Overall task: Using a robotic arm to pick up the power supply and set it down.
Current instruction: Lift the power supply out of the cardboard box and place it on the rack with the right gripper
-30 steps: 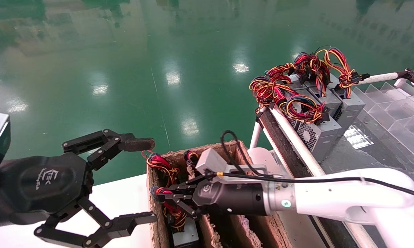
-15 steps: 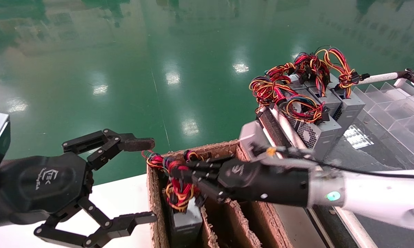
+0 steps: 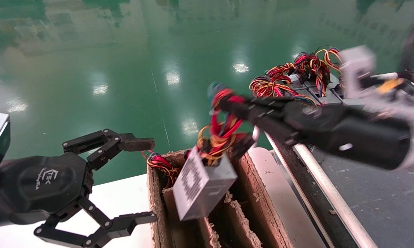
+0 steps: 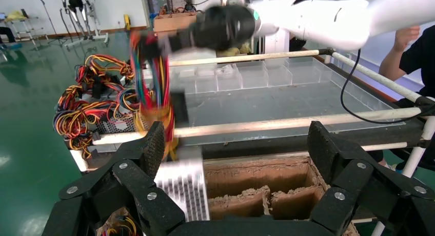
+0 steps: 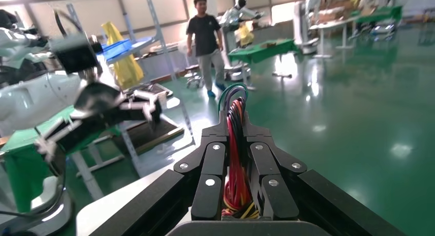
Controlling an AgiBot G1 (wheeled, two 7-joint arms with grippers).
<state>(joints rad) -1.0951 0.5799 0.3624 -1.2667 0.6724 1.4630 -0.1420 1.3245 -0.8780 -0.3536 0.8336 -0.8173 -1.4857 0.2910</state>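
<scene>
The power supply, a grey metal box with a perforated face, hangs tilted over the cardboard carton, its lower end clear above the dividers. Its mostly red wire bundle runs up into my right gripper, which is shut on the wires above the carton's far edge. In the right wrist view the red wires sit squeezed inside the right gripper. My left gripper stands wide open left of the carton, holding nothing. The left wrist view shows the left gripper and the hanging box.
Several more grey boxes with yellow-orange wire bundles sit on a rack at the right, behind a white tube rail. Another wire bundle lies in the carton's left slot. Clear plastic compartments line the rack. A person stands far off.
My right gripper has risen and swung to the right, pulling the power supply up by its wires out of the carton slot. The left gripper has not moved.
</scene>
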